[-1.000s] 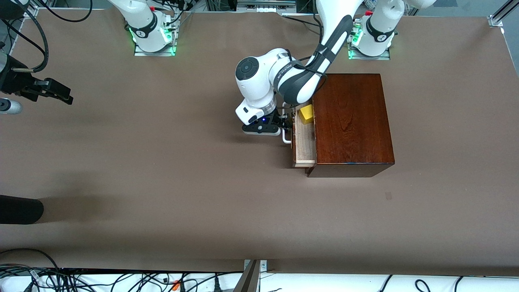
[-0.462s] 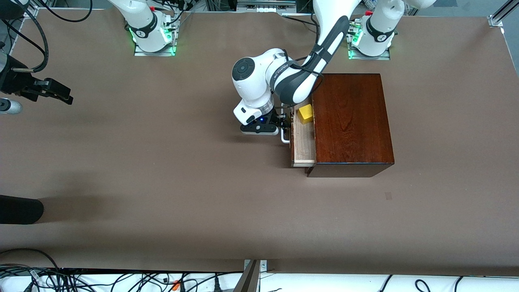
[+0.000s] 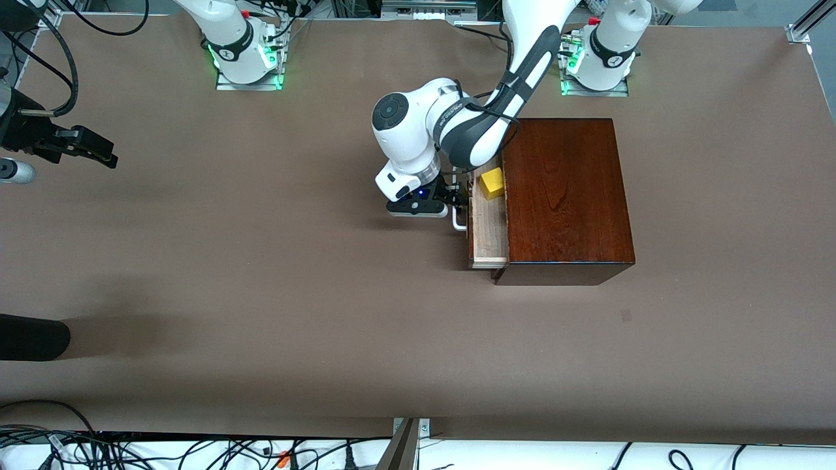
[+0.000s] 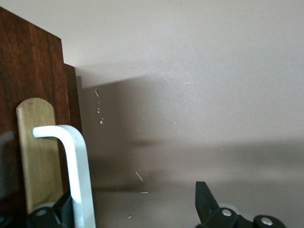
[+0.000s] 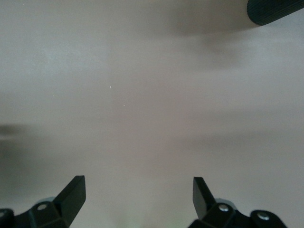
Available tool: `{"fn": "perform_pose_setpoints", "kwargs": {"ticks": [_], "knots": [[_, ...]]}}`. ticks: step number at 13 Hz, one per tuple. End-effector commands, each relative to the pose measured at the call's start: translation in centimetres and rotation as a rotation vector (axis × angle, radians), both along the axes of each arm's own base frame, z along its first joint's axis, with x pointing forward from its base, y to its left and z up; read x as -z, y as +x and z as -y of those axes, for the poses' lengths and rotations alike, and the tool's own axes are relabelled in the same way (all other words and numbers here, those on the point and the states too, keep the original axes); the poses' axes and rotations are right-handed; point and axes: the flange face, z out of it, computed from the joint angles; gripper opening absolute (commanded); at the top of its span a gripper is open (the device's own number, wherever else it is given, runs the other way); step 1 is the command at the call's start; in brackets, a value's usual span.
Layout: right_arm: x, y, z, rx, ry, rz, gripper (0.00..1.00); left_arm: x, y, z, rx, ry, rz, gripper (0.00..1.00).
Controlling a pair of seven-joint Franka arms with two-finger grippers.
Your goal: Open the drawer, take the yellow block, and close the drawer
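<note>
Drawer point(image 3: 488, 225) of the dark wooden box point(image 3: 567, 196) is part-way out, pale interior showing, front facing the right arm's end of the table point(image 3: 261, 281). Yellow block point(image 3: 492, 183) sits inside the drawer, in the end farther from the front camera, just beside the box's front edge. Left pincer point(image 3: 458, 198) is at the white bar handle point(image 3: 460, 224), low in front of the drawer face. In the left wrist view its fingers are spread apart: one finger point(image 4: 59, 211) is next to the handle bar point(image 4: 76, 175), the other finger point(image 4: 204, 204) well clear of it over bare table, so nothing is clamped. Can't tell whether the near finger actually touches the bar. Right pincer point(image 3: 91, 151) waits up over the right arm's end of the table, well apart from the box; right wrist view shows its fingers point(image 5: 71, 194) wide apart with only table surface between them.
</note>
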Motion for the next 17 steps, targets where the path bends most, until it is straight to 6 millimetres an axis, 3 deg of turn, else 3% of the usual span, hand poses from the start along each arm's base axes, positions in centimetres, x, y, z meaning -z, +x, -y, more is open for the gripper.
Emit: {"fn": "perform_pose_setpoints", "kwargs": {"ticks": [1, 8, 10, 12, 15, 17], "knots": [[-0.5, 0.0, 0.4, -0.011, -0.004, 0.005, 1.00, -0.3, -3.7, 3.9, -0.007, -0.023, -0.068, 1.00], [-0.5, 0.0, 0.3, -0.012, -0.004, 0.005, 1.00, -2.6, -2.7, 4.5, -0.055, -0.102, -0.092, 1.00], [-0.5, 0.0, 0.3, -0.012, -0.005, 0.005, 1.00, -4.6, -2.3, 4.9, -0.063, -0.134, -0.081, 1.00], [-0.5, 0.0, 0.3, -0.012, -0.004, 0.005, 1.00, -5.2, -2.5, 4.4, -0.069, -0.087, -0.112, 1.00], [-0.5, 0.0, 0.3, -0.012, -0.005, 0.006, 1.00, -9.8, -2.2, 3.3, -0.043, -0.058, -0.134, 1.00], [-0.5, 0.0, 0.3, -0.012, -0.005, 0.006, 1.00, -13.8, -0.4, 0.5, -0.029, -0.084, -0.153, 1.00]]}}
